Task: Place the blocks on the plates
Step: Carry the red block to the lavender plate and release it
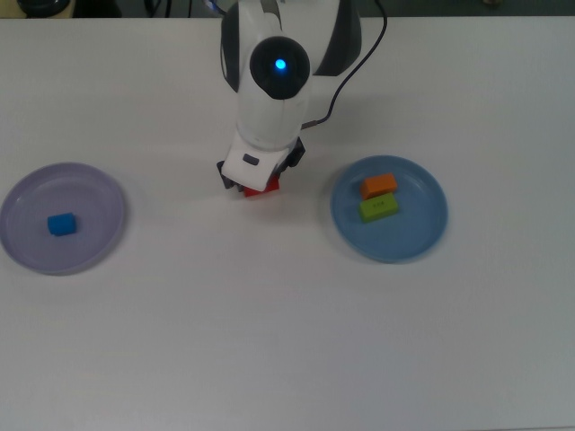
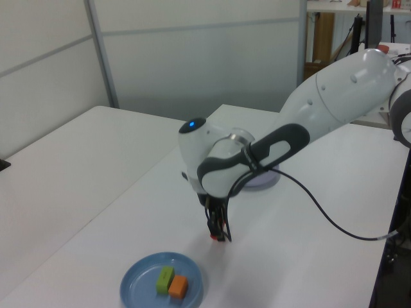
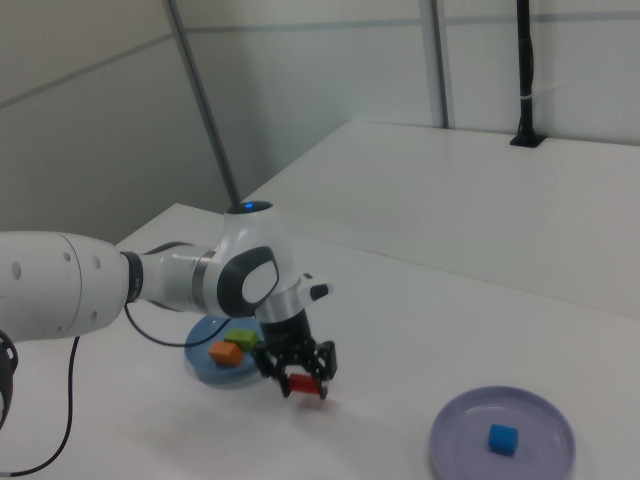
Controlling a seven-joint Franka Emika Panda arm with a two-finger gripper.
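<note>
My gripper [image 1: 256,182] is shut on the red block [image 1: 261,188], holding it low over the table between the two plates; the right view shows the red block [image 3: 302,382] between the black fingers [image 3: 325,362]. In the left view only a sliver of the red block [image 2: 216,237] shows at the gripper [image 2: 219,233]. The lavender plate [image 1: 94,184] at the top view's left holds the blue cube [image 1: 61,224]. The light blue plate [image 1: 404,238] at the top view's right holds the orange block [image 1: 379,185] and the green block [image 1: 379,207].
The white arm [image 1: 278,72] comes in from the top view's upper edge, with a black cable [image 1: 359,76] looping beside it. The white table [image 1: 287,341] is bare in front of the plates. A black post [image 3: 524,80] stands at the far edge in the right view.
</note>
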